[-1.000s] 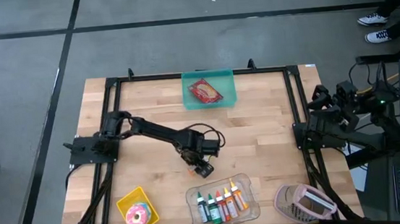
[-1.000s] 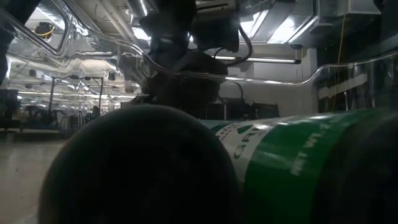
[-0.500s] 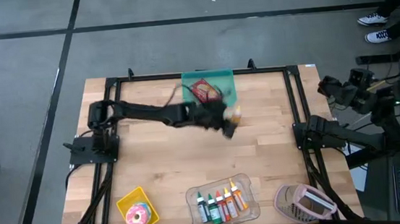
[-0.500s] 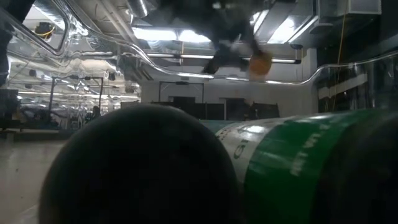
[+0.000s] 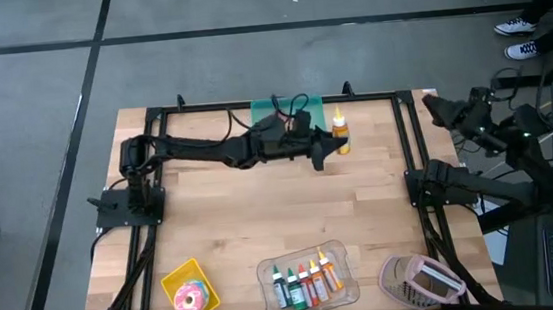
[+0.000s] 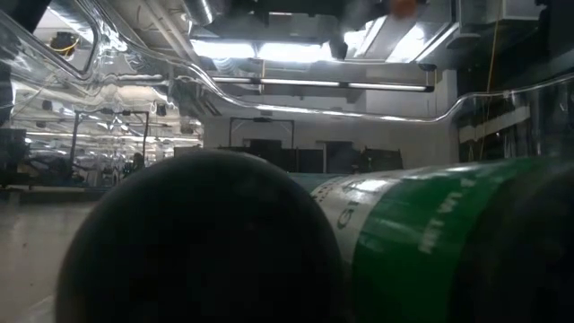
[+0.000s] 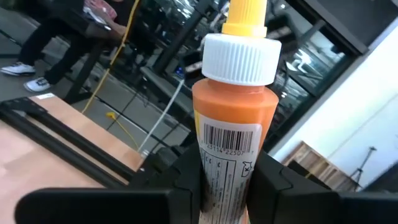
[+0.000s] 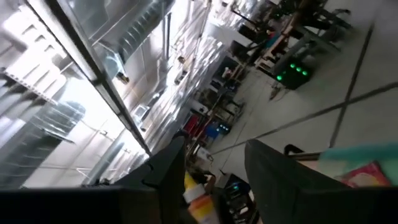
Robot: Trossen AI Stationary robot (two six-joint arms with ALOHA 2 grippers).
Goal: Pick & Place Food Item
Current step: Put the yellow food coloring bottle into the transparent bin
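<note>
An orange sauce bottle (image 7: pixel 233 112) with a white cap and a yellow nozzle stands between the fingers of my left gripper (image 5: pixel 333 148), which is shut on it. In the high view the bottle (image 5: pixel 339 129) hangs above the table's far side, just right of the teal bin (image 5: pixel 310 104), most of which my left arm hides. The low view shows only an orange bit of the bottle (image 6: pixel 404 7) at the top. My right gripper (image 5: pixel 433 106) is open and holds nothing, off the table's right edge. My left gripper pinches the bottle's lower body, at the barcode label (image 7: pixel 227 163), between its two fingers. The fingers (image 7: pixel 273 180) lie level and reach in from the table's left side, one on each side of the bottle. The bottle stands upright, cap up, lifted clear of the table.
At the near edge stand a clear tray (image 5: pixel 306 281) of several small colour bottles, a yellow bowl with a doughnut (image 5: pixel 190 295) and a pink device (image 5: pixel 420 281). A black frame (image 5: pixel 407 154) borders the table. Dark and green round things (image 6: pixel 413 242) block most of the low view.
My left gripper has risen from the table just beyond the clear tray and swung toward the far edge, tipping from pointing down to level. The orange bottle has gone with it, lifted clear, now upright beside the teal bin. My right gripper has turned a good deal and moved toward the far side.
</note>
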